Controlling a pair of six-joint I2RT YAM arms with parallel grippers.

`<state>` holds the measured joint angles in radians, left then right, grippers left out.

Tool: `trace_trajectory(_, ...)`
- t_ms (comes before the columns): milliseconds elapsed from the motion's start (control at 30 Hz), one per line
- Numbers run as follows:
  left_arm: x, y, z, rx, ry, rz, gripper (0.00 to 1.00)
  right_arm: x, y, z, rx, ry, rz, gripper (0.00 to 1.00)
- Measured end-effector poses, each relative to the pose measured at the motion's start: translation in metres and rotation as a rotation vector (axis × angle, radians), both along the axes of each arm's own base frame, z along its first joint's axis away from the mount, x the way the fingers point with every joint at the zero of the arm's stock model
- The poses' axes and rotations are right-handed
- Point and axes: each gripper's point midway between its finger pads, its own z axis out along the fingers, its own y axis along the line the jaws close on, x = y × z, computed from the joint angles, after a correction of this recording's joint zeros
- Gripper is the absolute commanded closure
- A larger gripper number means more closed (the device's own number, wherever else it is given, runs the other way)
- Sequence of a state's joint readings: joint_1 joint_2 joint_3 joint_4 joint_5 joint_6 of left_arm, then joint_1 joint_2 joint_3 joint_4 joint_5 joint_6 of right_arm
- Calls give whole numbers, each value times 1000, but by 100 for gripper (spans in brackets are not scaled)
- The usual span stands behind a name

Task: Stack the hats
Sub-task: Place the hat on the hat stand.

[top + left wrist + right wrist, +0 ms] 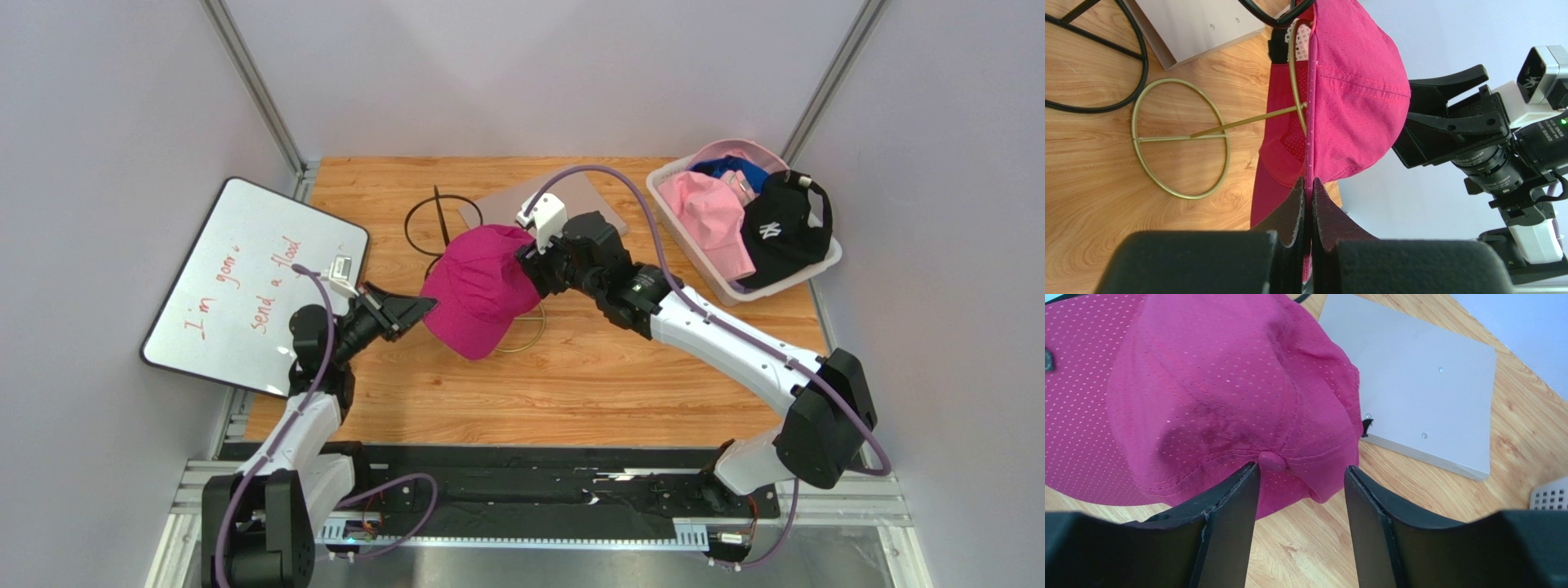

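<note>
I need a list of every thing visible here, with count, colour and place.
magenta cap: 1, magenta, table centre
gold wire frame: 1, gold, under that cap
black wire frame: 1, black, behind it
board: 1, grey, far centre
basket: 1, white, far right
pink hat: 1, pink, in basket
black cap: 1, black, in basket
blue hat: 1, blue, in basket
whiteboard: 1, white, left edge
table: 1, wood
left gripper: 1, black, shut on cap's edge
right gripper: 1, black, open at cap's crown
</note>
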<state>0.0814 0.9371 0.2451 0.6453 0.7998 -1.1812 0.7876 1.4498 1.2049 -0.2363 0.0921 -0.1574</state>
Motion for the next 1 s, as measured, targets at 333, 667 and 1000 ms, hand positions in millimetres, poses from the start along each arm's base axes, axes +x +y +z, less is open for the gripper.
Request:
trace_trajectory(333,1,3,-2,4,1,7,100,-5,14,2,10,-13,98,73)
trace_trajectory(667,3,3,-6,4,18,5,100,1,17,-21,-46,7,102,100)
trace_trajectory(1000,3,4,-6,7,14,6,100,4,11,-3,-48,-16,72,100)
